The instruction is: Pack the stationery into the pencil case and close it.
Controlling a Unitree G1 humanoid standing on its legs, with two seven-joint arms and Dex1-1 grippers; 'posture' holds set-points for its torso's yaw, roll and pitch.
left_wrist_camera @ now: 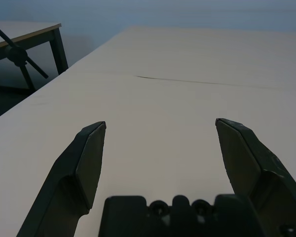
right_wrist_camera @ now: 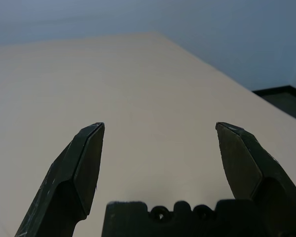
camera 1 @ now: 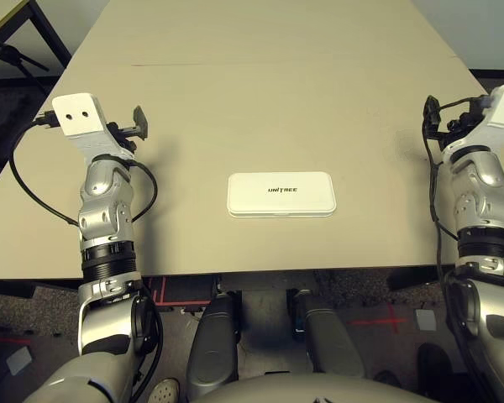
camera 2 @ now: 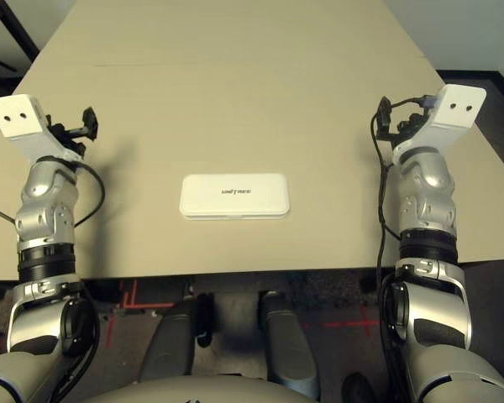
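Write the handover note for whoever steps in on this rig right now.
Left pincer: open, nothing held, off to the left of the pencil case.
Right pincer: open, nothing held, off to the right of the case.
Pencil case: lid shut, lying flat on the table near the robot's edge, between the two arms, "UNITREE" print facing up.
Stationery: none seen on the table; whether any is inside the closed case can't be told.
Done: the case is closed.
Left: probably nothing but confirming that the stationery is packed, since the shut lid hides the inside.
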